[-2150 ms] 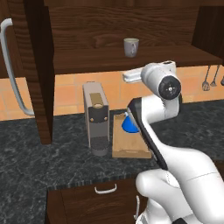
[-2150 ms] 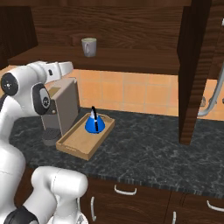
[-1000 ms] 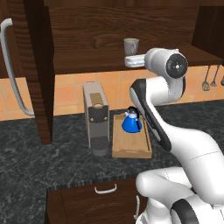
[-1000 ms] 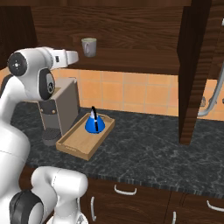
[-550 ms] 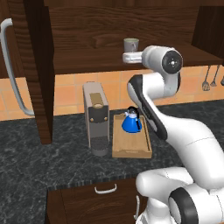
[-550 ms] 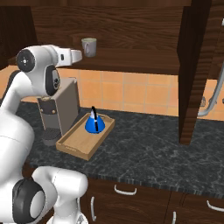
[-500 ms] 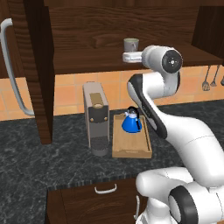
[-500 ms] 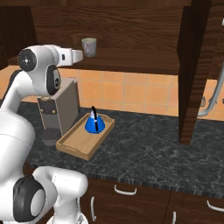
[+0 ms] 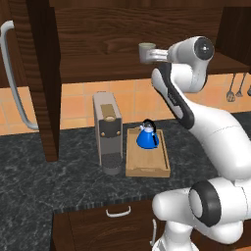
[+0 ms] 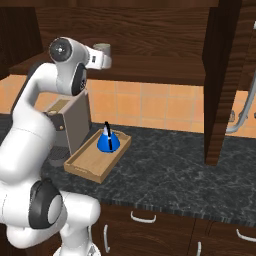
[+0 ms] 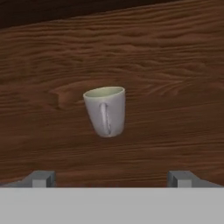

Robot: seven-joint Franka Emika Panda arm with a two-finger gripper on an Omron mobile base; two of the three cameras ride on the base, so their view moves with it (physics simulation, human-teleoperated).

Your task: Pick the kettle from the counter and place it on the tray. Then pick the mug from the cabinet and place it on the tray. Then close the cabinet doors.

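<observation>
The mug (image 11: 105,110) is small, grey-beige, w/ a pale rim and a greenish-pale inside. It narrows a little toward the bottom. It stands upright on the shelf inside the cabinet (image 9: 112,44), so its long axis is vertical and the opening points up. In the hand view its handle faces the camera, seen as a thin vertical loop on the front of the mug. The dark wood-grain back wall of the cabinet is right behind the mug.

The gripper (image 11: 109,177) is at the mug's height, in front of it, not touching. Its two fingertips (image 11: 41,178) are wide apart, one on each side, well clear of the mug: it is open and holds nothing. In the left base view the hand reaches into the cabinet and the mug (image 9: 146,48) is just beyond it; in the right base view the mug (image 10: 102,48) peeks out behind the hand.

Below the mug, on the counter (image 9: 59,181), the tray (image 9: 148,166) lies just beside the grey coffee machine (image 9: 108,130). The kettle (image 9: 147,136) sits on the tray, at the end toward the wall: bright blue, round, dark arched handle, upright.

The cabinet doors (image 10: 222,80) are swung open, each w/ a long silver bar handle (image 9: 13,83). Orange tiles cover the wall below the cabinet. Drawers (image 10: 150,225) w/ small handles are under the counter.
</observation>
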